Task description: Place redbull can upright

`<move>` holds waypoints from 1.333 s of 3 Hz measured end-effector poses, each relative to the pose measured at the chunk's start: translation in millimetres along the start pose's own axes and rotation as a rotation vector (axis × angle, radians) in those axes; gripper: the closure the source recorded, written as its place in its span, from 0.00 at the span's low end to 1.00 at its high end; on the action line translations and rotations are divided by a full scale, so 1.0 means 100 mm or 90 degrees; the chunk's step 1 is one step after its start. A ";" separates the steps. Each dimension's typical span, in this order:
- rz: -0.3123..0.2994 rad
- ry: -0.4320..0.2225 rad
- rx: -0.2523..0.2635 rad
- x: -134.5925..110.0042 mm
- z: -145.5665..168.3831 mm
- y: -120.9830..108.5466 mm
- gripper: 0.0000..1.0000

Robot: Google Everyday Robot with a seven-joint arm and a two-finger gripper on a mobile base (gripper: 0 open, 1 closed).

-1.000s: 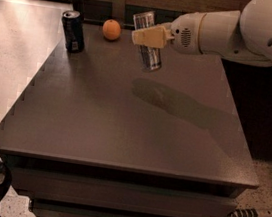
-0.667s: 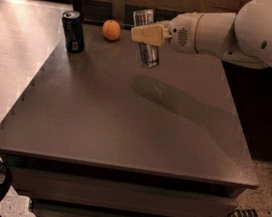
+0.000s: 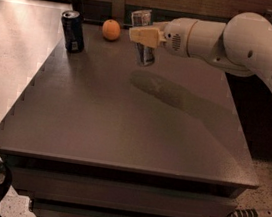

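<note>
We hold the redbull can (image 3: 145, 55) in the gripper (image 3: 141, 34), whose beige fingers (image 3: 147, 35) pinch it across the middle. It hangs over the far part of the table (image 3: 121, 139), close to upright with a slight lean. Its shadow (image 3: 154, 85) lies apart from its base, so we judge it is not yet resting on the table.

To do this step well, we should square the can to vertical, lower it slowly until the base sits flat, and only then part the fingers. A slim, tall cylinder tips easily.

The can is smooth metal with a shiny silver top, and the table is dark, matte and flat. A wider dark soda can (image 3: 72, 31) and a round orange (image 3: 111, 29) stand well to the left, out of our way. The arm (image 3: 246, 42) is rounded and pale.
</note>
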State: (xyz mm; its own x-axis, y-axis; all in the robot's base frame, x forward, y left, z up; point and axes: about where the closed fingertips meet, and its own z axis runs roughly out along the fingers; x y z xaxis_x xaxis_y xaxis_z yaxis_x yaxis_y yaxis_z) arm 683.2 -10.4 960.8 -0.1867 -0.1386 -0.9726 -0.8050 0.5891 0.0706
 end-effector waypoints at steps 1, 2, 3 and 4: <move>-0.005 -0.003 0.000 0.00 0.01 0.00 1.00; -0.021 -0.008 -0.003 0.02 0.01 0.04 1.00; -0.064 -0.011 -0.013 0.09 -0.04 0.09 1.00; -0.120 -0.019 -0.035 0.16 -0.07 0.11 1.00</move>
State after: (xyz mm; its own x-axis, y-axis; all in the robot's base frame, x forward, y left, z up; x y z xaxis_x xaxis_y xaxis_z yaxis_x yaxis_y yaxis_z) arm 667.5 -11.7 947.4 -0.0140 -0.2177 -0.9759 -0.8541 0.5101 -0.1015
